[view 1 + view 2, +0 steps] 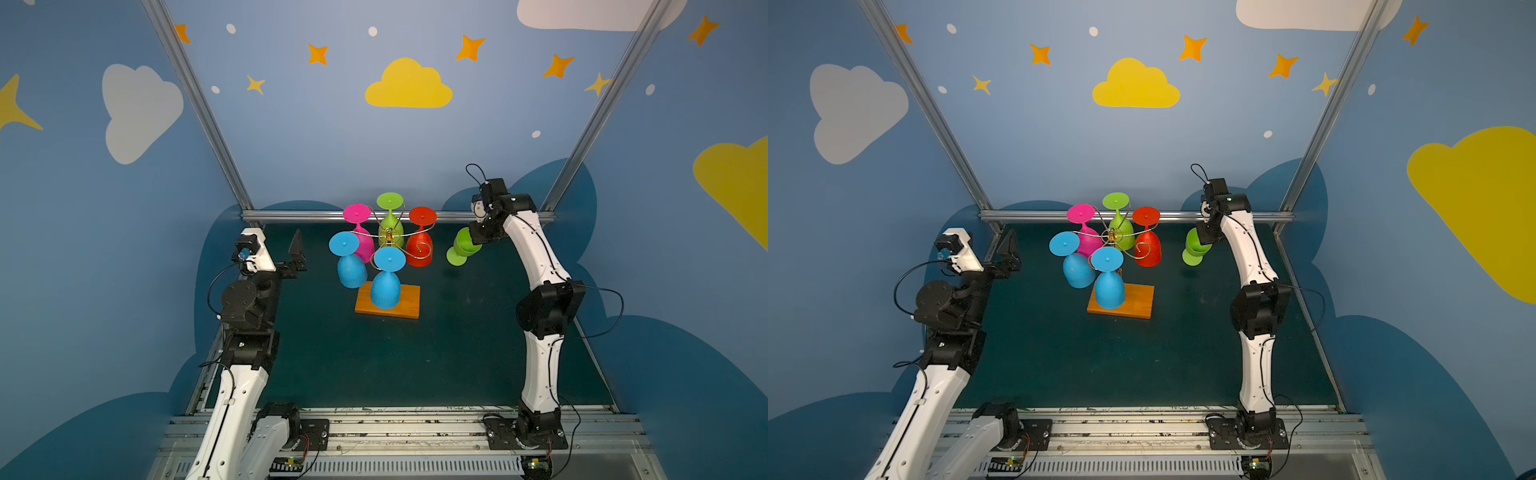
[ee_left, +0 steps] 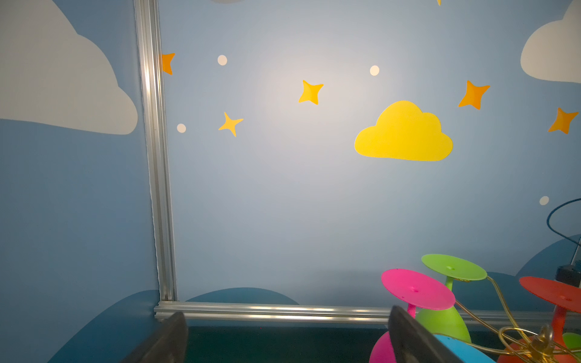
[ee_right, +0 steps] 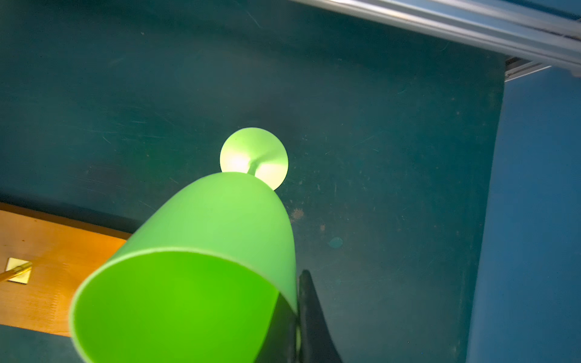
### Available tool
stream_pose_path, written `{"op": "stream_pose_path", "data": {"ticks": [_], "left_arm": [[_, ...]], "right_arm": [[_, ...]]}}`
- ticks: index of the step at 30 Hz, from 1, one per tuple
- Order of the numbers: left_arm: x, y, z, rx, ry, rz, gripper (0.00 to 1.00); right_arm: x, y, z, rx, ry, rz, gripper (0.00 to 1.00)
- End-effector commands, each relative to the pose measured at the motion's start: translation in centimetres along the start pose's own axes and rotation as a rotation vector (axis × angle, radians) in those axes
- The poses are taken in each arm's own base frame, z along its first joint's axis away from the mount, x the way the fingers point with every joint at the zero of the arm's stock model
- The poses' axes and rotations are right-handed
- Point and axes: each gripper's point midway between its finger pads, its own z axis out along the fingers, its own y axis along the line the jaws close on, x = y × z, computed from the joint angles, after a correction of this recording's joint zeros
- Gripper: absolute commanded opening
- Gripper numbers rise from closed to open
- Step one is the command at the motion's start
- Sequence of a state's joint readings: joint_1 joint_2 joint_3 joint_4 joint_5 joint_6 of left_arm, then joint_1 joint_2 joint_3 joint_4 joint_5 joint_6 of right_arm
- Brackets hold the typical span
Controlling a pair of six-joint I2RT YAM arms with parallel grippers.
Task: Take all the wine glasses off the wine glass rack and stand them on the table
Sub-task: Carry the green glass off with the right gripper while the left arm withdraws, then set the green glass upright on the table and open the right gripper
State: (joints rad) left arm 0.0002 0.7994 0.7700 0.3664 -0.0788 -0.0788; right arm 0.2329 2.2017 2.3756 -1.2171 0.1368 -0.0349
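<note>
The wine glass rack point(image 1: 388, 237) point(image 1: 1112, 237), gold wire on an orange-brown wooden base point(image 1: 405, 307), stands mid-table in both top views. Several coloured glasses hang upside down from it. To its right a green wine glass point(image 1: 463, 249) point(image 1: 1196, 249) is off the rack, tilted, foot lowest. My right gripper point(image 1: 474, 240) point(image 3: 297, 317) is shut on its rim, one finger inside the bowl point(image 3: 213, 235) and one outside. Whether its foot touches the mat I cannot tell. Left of the rack, my left gripper point(image 1: 297, 253) point(image 2: 287, 339) stands open and empty.
A dark green mat point(image 1: 415, 365) covers the table. An aluminium rail point(image 1: 291, 215) runs along the back edge, with slanted posts at both back corners and blue walls close around. The rack's wooden base point(image 3: 47, 251) lies near the held glass in the right wrist view.
</note>
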Motion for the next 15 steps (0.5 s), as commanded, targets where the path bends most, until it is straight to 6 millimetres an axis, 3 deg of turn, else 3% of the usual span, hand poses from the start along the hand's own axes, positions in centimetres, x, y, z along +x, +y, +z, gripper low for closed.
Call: {"op": "stream_pose_path", "data": {"ticks": [1, 9, 15], "left_arm": [[-0.1, 0.2, -0.1, -0.003, -0.007, -0.005, 0.98], [0.0, 0.2, 0.0, -0.007, -0.004, -0.004, 0.98], [0.0, 0.4, 0.0, -0.015, -0.003, 0.002, 0.99]], "right_arm": [[0.0, 0.6, 0.1, -0.02, 0.011, -0.012, 0.0], [0.6, 1.4, 2.4, -0.023, 0.061, -0.034, 0.0], [0.8, 1.9, 2.8, -0.031, 0.072, -0.035, 0.01]]}}
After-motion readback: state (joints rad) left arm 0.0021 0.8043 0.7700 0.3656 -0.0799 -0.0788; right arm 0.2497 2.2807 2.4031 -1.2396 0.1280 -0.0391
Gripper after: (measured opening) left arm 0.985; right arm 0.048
